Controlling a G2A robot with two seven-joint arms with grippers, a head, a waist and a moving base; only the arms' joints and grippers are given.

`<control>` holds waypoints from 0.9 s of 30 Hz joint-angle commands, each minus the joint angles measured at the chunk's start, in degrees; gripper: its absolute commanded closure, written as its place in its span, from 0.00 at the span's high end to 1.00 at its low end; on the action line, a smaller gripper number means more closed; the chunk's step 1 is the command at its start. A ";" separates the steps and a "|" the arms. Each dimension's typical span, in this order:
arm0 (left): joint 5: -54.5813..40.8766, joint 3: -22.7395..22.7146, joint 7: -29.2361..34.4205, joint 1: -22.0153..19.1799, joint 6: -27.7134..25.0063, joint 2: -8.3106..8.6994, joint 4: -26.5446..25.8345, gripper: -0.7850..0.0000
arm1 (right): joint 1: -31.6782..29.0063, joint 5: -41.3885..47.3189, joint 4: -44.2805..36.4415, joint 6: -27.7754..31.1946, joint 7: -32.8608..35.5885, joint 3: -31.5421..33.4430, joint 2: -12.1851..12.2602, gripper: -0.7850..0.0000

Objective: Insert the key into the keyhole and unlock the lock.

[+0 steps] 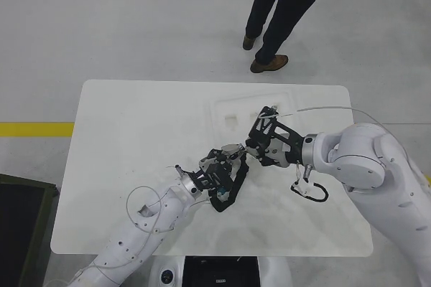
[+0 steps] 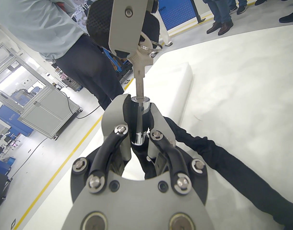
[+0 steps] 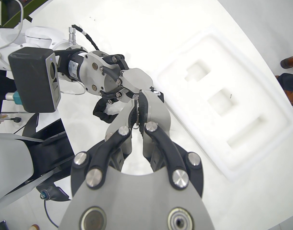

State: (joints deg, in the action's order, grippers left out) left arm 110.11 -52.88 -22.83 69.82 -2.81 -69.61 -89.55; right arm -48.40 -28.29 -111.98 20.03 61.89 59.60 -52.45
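Note:
My left gripper (image 2: 139, 105) is shut on the lock (image 2: 138, 138), a chrome cylinder on a black sleeved cable (image 2: 220, 154) that trails over the white table. The silver key (image 2: 139, 72), with a split ring on its head, points straight down into the cylinder's end. Its tip sits in the keyhole and most of the blade is still outside. My right gripper (image 3: 139, 100) is shut on the key's head. In the top view the two grippers meet tip to tip at mid-table, left gripper (image 1: 219, 172) and right gripper (image 1: 248, 152), with the cable looping below them (image 1: 228, 195).
A white foam tray (image 1: 262, 107) with three recesses lies on the table behind the grippers. A black cable loop hangs from the right arm's wrist. People stand beyond the table's far edge (image 1: 215, 81).

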 commanded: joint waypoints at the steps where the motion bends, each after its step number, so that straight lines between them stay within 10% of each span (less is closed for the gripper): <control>1: -0.24 -0.24 -0.08 0.21 -0.06 -0.02 -0.03 0.00 | 0.08 0.13 -0.02 -0.08 -0.08 -0.04 -0.03 1.00; 14: -6.02 -1.88 -1.57 1.44 -1.22 -0.44 0.65 0.00 | -0.62 2.73 -1.74 0.85 -4.00 4.99 0.47 1.00; 15: -7.20 -2.12 -1.82 1.51 -1.60 -0.49 0.78 0.00 | -1.22 3.08 -1.73 1.65 -5.05 5.87 0.59 0.90; 16: -8.07 -2.36 -1.99 1.57 -1.87 -0.52 0.94 0.00 | -1.92 3.11 -1.52 2.50 -5.82 6.69 0.74 0.51; 19: -10.54 -2.84 -2.45 1.79 -3.19 -0.62 1.25 0.00 | -4.18 4.15 -1.02 5.46 -8.90 8.72 1.07 0.04; 27: -16.91 -3.37 -2.67 1.79 -9.44 -0.84 1.58 0.00 | -7.68 1.03 1.05 17.70 -20.53 11.00 1.26 0.00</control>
State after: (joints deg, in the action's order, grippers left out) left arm 93.89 -56.21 -25.62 71.63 -11.46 -70.43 -87.97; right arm -55.79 -26.80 -111.30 36.32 43.31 70.63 -51.14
